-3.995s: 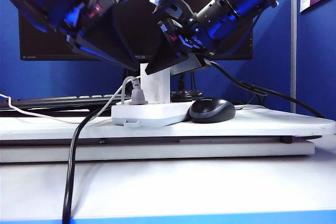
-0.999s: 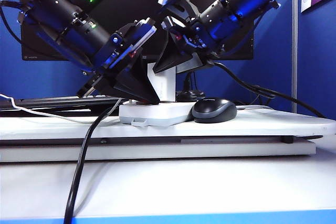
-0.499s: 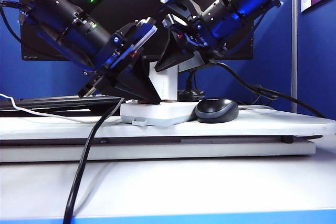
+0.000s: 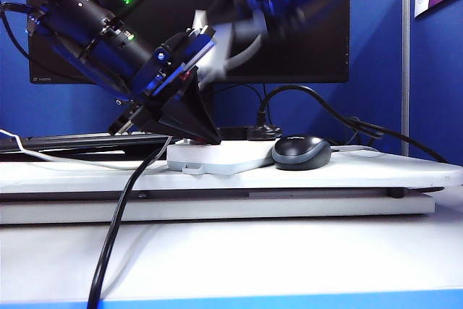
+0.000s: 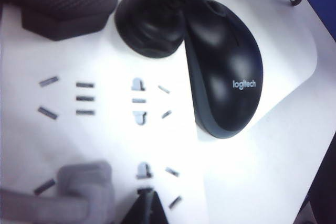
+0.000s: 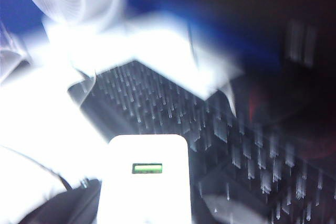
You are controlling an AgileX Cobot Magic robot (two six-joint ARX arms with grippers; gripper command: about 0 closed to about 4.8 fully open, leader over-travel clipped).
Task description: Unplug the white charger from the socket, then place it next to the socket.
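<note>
Right tool (image 4: 231, 30) blurred at upper centre, pinching the white charger (image 6: 144, 182) clear above the socket (image 4: 217, 157), left tool (image 4: 189, 134) pressing the socket, spread unclear, mouse (image 4: 302, 153) beside it

surface: white raised board (image 4: 376, 171) on a white table (image 4: 289, 258) | on board: socket (image 4: 217, 157), dark mouse (image 4: 302, 153) touching it, black cable (image 4: 116, 222) trailing off

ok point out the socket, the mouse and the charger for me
socket (image 4: 217, 155), exterior view, on its white top face beside the mouse.
mouse (image 5: 223, 74), left wrist view, on its dark back above the logo.
white charger (image 6: 143, 192), right wrist view, on its white face below the green-lit port.
</note>
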